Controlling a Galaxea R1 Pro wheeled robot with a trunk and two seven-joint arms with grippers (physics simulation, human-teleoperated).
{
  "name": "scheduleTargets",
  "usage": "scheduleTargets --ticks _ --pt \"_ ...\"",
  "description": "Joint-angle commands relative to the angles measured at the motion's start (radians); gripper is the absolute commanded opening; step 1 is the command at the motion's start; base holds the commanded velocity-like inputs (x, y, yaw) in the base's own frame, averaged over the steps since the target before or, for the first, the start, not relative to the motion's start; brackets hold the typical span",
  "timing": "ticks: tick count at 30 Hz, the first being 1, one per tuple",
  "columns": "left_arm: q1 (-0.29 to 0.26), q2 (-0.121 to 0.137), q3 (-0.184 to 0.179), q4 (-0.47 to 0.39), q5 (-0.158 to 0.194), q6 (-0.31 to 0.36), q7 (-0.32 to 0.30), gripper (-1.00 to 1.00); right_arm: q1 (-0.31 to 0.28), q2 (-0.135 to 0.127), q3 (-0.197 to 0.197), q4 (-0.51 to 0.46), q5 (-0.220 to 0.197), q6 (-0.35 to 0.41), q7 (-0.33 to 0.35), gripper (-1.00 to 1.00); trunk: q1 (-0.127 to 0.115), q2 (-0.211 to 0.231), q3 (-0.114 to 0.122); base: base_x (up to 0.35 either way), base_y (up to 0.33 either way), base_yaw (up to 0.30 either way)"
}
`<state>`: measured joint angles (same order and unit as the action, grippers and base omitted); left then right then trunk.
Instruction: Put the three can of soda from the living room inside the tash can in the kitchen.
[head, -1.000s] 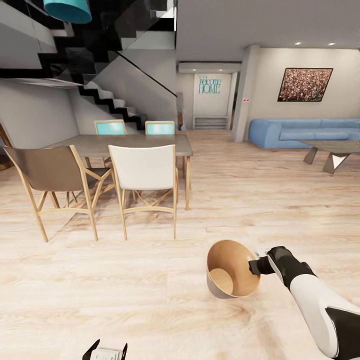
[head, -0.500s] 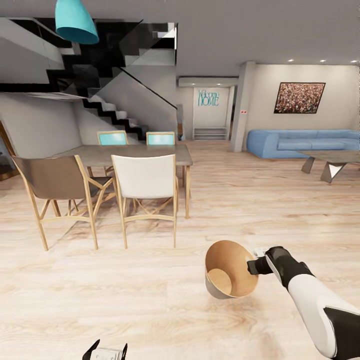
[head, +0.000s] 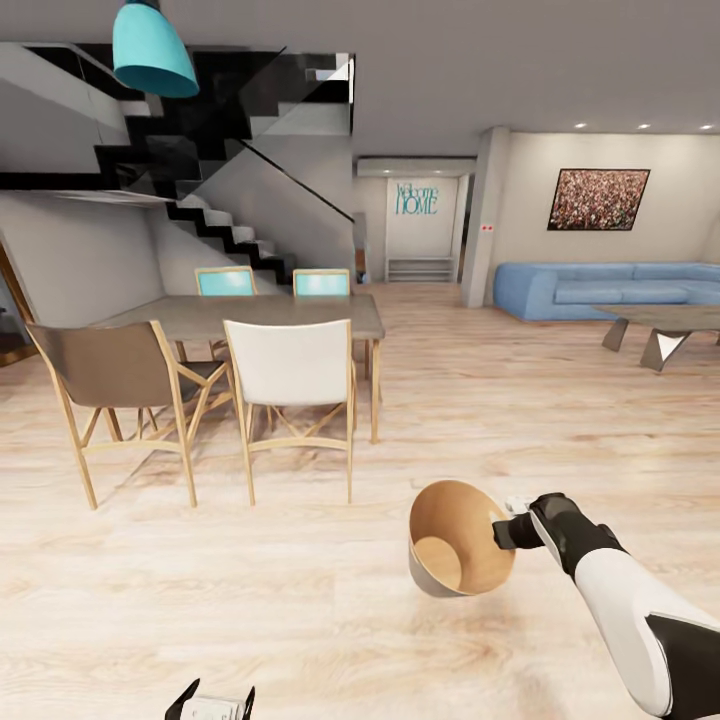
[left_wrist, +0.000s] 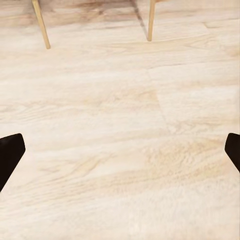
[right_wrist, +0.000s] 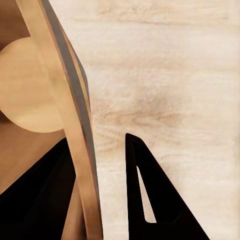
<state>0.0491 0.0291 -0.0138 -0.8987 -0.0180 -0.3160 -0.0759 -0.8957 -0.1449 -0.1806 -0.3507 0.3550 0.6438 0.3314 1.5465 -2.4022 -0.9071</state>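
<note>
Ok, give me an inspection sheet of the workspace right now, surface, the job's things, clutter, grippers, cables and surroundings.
Surface: pale wood floor.
Job's things: trash can held off the floor at its rim by the right gripper, tipped with its tan inside facing the head camera, nothing in it; soda cans, nothing seen.
Clutter: nothing seen.
Grippers: right shut on the can's rim, one finger outside the wall; left gripper open over bare floor, holding nothing.
Cables: nothing seen.
Surroundings: dining table with four chairs, staircase, teal lamp, blue sofa, coffee table, wall picture.

The right arm has a glossy white shell with black wrist and elbow sections.
</note>
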Motion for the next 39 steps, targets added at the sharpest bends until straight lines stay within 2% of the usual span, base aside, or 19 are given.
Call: scheduleTargets --ticks 1,7,30,39 --pt "0.000 0.000 0.000 0.000 0.000 0.000 0.000 1.00 0.000 0.000 -0.003 -0.001 -0.013 -0.003 0.000 -1.00 -0.004 0.007 0.003 0.000 0.000 0.000" --pt "0.000 0.000 0.000 0.000 0.001 0.000 -0.001 1.00 0.003 -0.002 -0.002 -0.001 -0.012 -0.062 0.003 -1.00 -0.027 0.049 0.022 0.000 0.000 0.000" --pt "0.000 0.001 0.002 0.000 0.002 0.000 -0.001 1.00 0.004 -0.004 -0.003 -0.002 -0.011 -0.101 0.003 -1.00 -0.115 0.210 0.094 0.000 0.000 0.000" --pt "0.000 0.001 0.002 0.000 0.004 0.002 -0.001 1.00 0.006 -0.006 -0.004 -0.002 -0.011 -0.150 0.011 -1.00 -0.150 0.273 0.122 0.000 0.000 0.000"
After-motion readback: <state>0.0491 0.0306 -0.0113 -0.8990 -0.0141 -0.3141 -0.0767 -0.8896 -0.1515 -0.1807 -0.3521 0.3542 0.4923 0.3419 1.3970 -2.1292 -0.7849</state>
